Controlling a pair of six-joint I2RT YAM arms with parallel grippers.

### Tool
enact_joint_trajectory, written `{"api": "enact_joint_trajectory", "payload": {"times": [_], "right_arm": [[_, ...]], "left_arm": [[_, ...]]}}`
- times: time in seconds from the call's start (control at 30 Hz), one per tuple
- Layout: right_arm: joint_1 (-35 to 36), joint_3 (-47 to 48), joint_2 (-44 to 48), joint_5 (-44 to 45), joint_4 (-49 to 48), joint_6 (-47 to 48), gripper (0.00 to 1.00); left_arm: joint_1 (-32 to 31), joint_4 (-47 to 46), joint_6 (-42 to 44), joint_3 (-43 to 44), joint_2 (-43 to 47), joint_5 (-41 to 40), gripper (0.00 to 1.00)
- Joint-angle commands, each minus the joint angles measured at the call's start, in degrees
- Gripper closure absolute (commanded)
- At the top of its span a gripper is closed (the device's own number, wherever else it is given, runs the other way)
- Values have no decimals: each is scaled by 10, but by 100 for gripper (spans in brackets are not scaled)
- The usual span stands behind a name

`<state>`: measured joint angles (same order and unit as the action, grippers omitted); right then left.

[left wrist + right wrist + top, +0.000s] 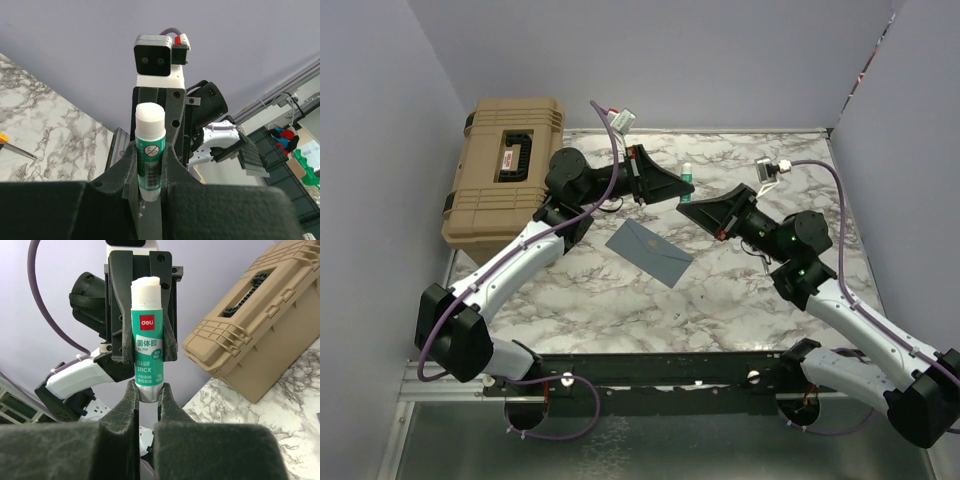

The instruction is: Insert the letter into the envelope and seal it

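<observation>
The slate blue-grey envelope (648,250) lies flat on the marble table, flap closed, in front of both grippers. The letter is not in view. A green and white glue stick (687,178) hangs in the air between the grippers. My left gripper (678,187) is shut on its body, seen in the left wrist view (150,150) around the stick (149,155). My right gripper (686,206) faces it and its jaws are shut on the stick's grey end, seen in the right wrist view (148,390) on the stick (147,355).
A big tan hard case (505,165) stands at the table's back left and also shows in the right wrist view (260,325). Purple-grey walls close the back and both sides. The arm bases sit at the near edge.
</observation>
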<state>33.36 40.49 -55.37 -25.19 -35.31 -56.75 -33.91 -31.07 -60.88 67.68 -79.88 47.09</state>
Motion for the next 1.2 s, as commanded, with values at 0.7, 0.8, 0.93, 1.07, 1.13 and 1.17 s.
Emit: {"api": "enact_joint_trajectory", "payload": {"times": [0.7,0.8,0.93,1.07,1.13,1.17], "right_arm": [[78,304,-242,496,316,705,100],[99,306,-265,562,294,732,100],[106,321,-258,538,335,669,100],[104,323,-208,426,385,552,96],[104,335,-194,380,421,502,93],[104,338,-187,357,434,481,90]], "left_arm": [[0,167,-37,108,-71,-276,100],[0,203,-47,125,-77,-294,100],[0,214,-34,133,-78,-298,100],[3,215,15,123,-70,-282,100],[8,214,33,116,-67,-261,100],[11,209,38,111,-65,-245,100]]}}
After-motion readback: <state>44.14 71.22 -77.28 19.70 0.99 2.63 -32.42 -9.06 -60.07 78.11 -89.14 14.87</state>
